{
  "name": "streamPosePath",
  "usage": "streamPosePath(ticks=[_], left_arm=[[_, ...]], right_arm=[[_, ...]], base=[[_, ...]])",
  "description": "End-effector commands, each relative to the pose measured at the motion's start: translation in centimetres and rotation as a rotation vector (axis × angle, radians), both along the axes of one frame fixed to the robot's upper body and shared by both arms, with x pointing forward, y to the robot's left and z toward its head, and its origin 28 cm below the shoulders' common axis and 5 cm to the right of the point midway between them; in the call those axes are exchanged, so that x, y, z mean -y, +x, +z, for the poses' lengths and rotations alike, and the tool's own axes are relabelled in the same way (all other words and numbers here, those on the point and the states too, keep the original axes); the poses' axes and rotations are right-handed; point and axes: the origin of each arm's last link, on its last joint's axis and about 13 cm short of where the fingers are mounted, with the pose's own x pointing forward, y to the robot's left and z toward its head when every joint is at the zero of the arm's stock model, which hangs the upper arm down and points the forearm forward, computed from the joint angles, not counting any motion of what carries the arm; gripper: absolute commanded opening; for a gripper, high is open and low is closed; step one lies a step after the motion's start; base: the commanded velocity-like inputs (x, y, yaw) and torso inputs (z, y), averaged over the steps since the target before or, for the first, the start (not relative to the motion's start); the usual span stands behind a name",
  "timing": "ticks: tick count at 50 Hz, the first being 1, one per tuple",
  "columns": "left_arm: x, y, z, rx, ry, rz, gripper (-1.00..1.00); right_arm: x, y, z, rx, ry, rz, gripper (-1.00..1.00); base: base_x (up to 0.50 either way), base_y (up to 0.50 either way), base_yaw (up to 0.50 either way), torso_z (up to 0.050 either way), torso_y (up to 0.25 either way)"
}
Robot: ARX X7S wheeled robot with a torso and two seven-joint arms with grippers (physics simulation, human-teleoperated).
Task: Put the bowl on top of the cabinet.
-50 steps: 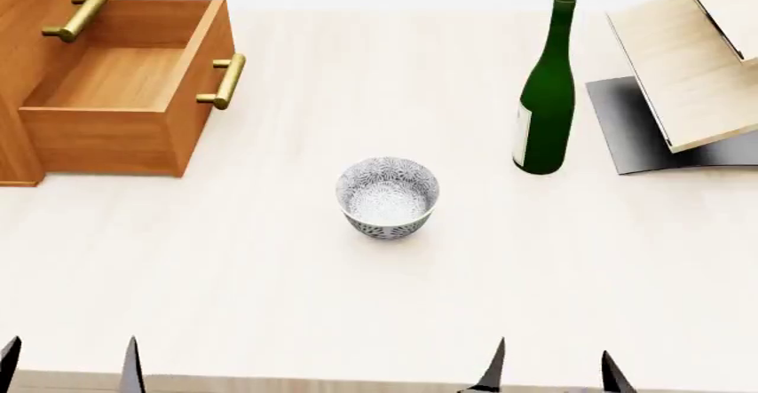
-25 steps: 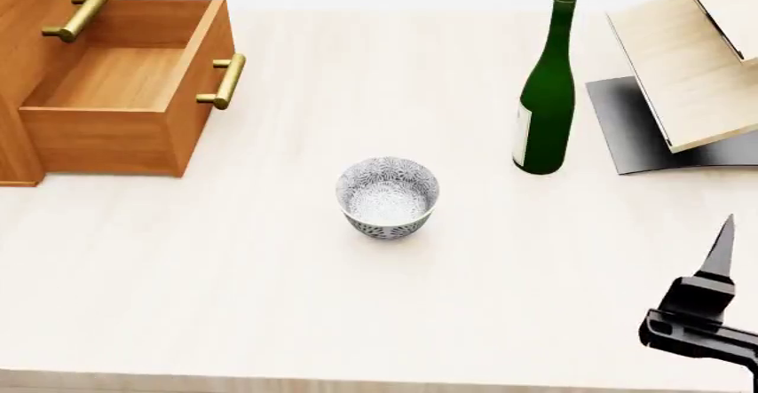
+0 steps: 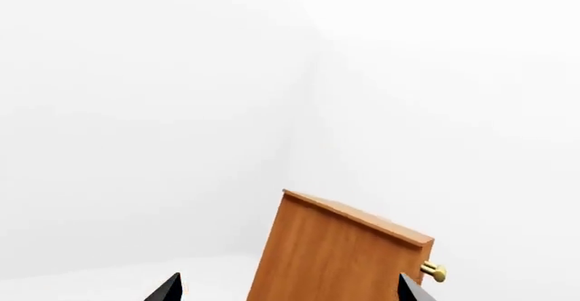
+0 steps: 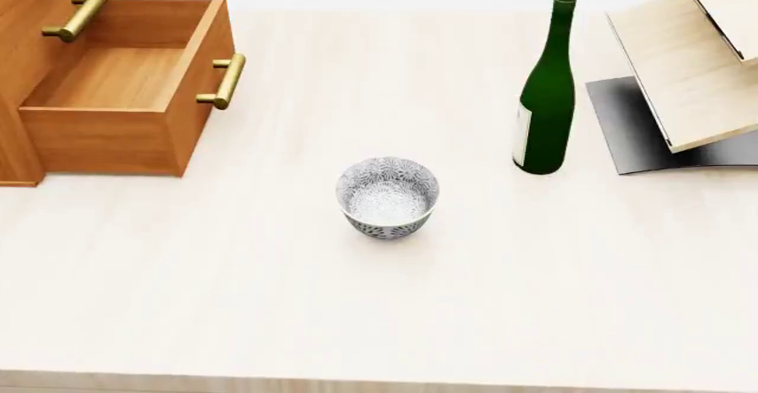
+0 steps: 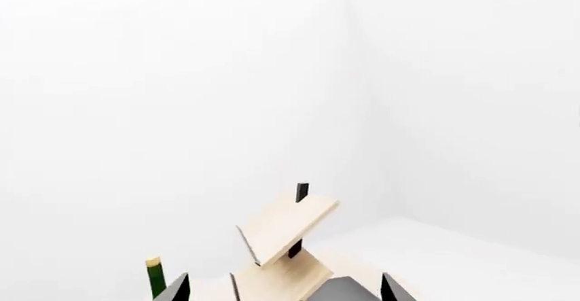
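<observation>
Bowl (image 4: 388, 197) sits upright mid-table (image 4: 355, 322), nothing touching it, well apart from our cabinet (image 4: 48, 74) at far left, whose drawer (image 4: 130, 82) is pulled out. Green bottle (image 4: 546, 91) stands beside the slanted rack (image 4: 698, 65) on the right. Our left gripper (image 3: 290, 291) and right gripper (image 5: 282, 289) both look spread wide, only fingertips showing in the wrist views, holding nothing.

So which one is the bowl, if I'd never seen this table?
Start at the orange cabinet with its open drawer, at the table's far left. The bowl stands alone mid-table, between the cabinet and the green bottle. It is the only small round thing, white with a grey leafy pattern.
</observation>
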Motion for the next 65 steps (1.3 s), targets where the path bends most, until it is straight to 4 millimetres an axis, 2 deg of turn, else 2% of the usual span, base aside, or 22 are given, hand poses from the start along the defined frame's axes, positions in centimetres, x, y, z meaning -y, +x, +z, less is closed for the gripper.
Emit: streamPosePath(ticks=[1, 8, 29, 65], left_arm=[[-0.9, -1.4, 0.2, 0.056, -0.034, 0.036, 1.0], [-0.9, -1.5, 0.5, 0.075, -0.043, 0.04, 1.0], [-0.6, -1.4, 0.1, 0.067, -0.036, 0.006, 1.0], [-0.4, -1.3, 0.1, 0.067, -0.028, -0.006, 1.0]], right_arm=[[1.1, -1.7, 0.0, 0.102, 0.101, 0.006, 1.0], [1.3, -1.8, -0.4, 0.101, 0.108, 0.006, 1.0], [0.2, -1.4, -1.2, 0.026, 0.014, 0.098, 1.0], [-0.1, -1.1, -1.6, -0.002, -0.005, 0.119, 1.0]], base=[[0.0, 0.0, 0.0, 0.0, 0.0], [0.0, 0.11, 0.0, 0.0, 0.0], [0.0, 0.5, 0.0, 0.0, 0.0], [0.0, 0.5, 0.0, 0.0, 0.0]])
